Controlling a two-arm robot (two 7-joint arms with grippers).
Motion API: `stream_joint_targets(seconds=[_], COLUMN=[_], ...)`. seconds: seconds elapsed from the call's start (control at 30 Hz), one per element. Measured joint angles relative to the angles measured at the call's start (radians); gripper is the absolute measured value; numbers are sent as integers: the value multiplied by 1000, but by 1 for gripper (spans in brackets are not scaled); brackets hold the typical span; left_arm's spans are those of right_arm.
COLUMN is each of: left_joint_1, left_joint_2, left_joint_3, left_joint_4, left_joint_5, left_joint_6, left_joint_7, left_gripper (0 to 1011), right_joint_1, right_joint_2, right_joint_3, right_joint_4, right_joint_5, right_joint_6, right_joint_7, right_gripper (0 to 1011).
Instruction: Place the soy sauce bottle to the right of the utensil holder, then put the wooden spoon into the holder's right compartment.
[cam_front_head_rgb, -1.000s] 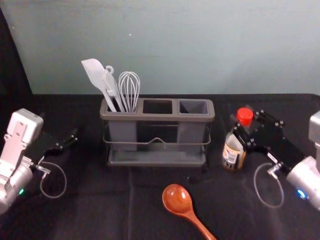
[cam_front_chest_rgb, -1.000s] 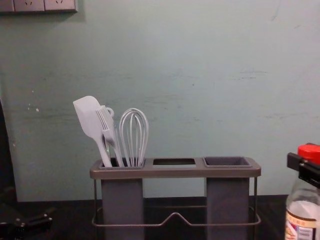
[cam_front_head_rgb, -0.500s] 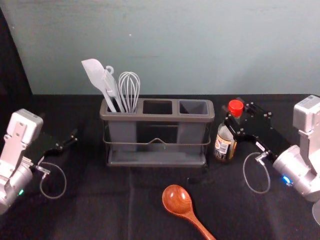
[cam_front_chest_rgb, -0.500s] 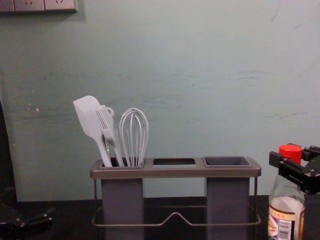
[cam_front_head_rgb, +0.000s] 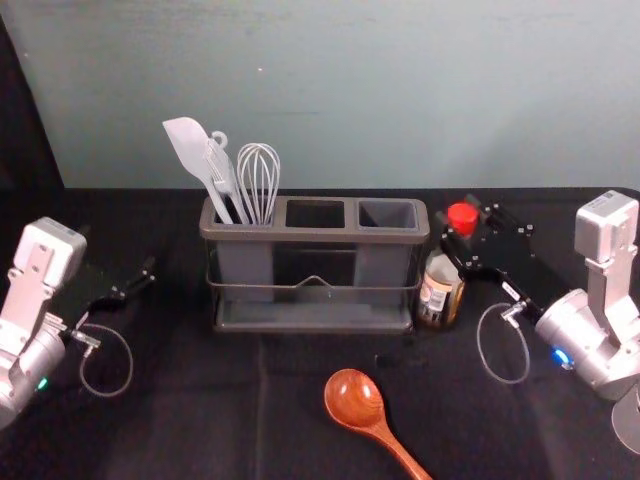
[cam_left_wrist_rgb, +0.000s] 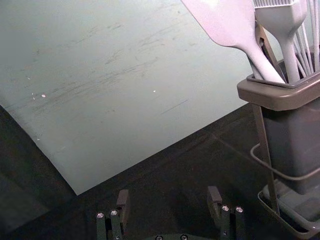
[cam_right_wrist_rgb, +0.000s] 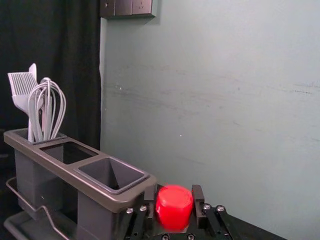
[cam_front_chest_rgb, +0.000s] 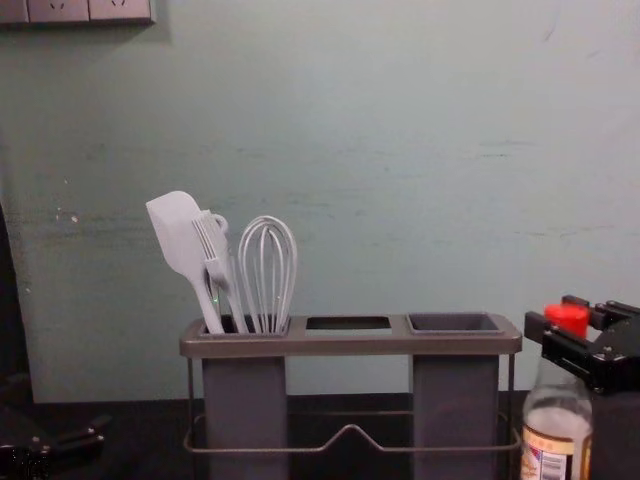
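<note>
Right pincer (cam_right_wrist_rgb: 174, 194), at the holder's right end, is closed on the soy sauce bottle (cam_front_chest_rgb: 556, 425) at the cap. Bottle upright, just beside the utensil holder (cam_front_head_rgb: 315, 236); base contact cannot be confirmed. Recommended: lower straight, seat the base flat, then release evenly, clear of the rim. Left pincer (cam_left_wrist_rgb: 168, 193) idle at the counter's left, spread wide. Wooden spoon (cam_front_head_rgb: 354, 399) lies in front, untouched.
</note>
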Motion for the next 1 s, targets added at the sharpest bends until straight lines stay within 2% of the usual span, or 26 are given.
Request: stream_joint_targets(seconds=[0.03, 0.1, 0.13, 0.2, 0.3, 0.43, 0.63, 0.73, 1.0], left_joint_1=[0, 0, 0, 0, 0, 0, 0, 0, 0], left_joint_2=[0, 0, 0, 0, 0, 0, 0, 0, 0], left_joint_3=[0, 0, 0, 0, 0, 0, 0, 0, 0], left_joint_4=[0, 0, 0, 0, 0, 0, 0, 0, 0], left_joint_5=[0, 0, 0, 0, 0, 0, 0, 0, 0], left_joint_6=[0, 0, 0, 0, 0, 0, 0, 0, 0], left_joint_7=[0, 0, 0, 0, 0, 0, 0, 0, 0], left_gripper=[1011, 1011, 1011, 1012, 1011, 1011, 1012, 1011, 1011], right_joint_1=[0, -1, -2, -14, -27, -62, -107, -143, -197], right_joint_2=[0, 0, 0, 5, 11, 22, 31, 35, 39], right_joint_3=[0, 1, 2, 6, 11, 26, 37, 38, 18], right_joint_4=[0, -3, -7, -33, -63, -134, -213, -266, -330], right_joint_5=[0, -1, -2, -6, -11, -17, -22, -26, -31], right_joint_6=[0, -1, -2, -3, -4, -6, -21, -31, -40], right_joint_7=[0, 0, 0, 0, -3, -14, -18, -17, -5], right_gripper=[463, 563, 563, 661, 719, 868, 996, 1000, 1000])
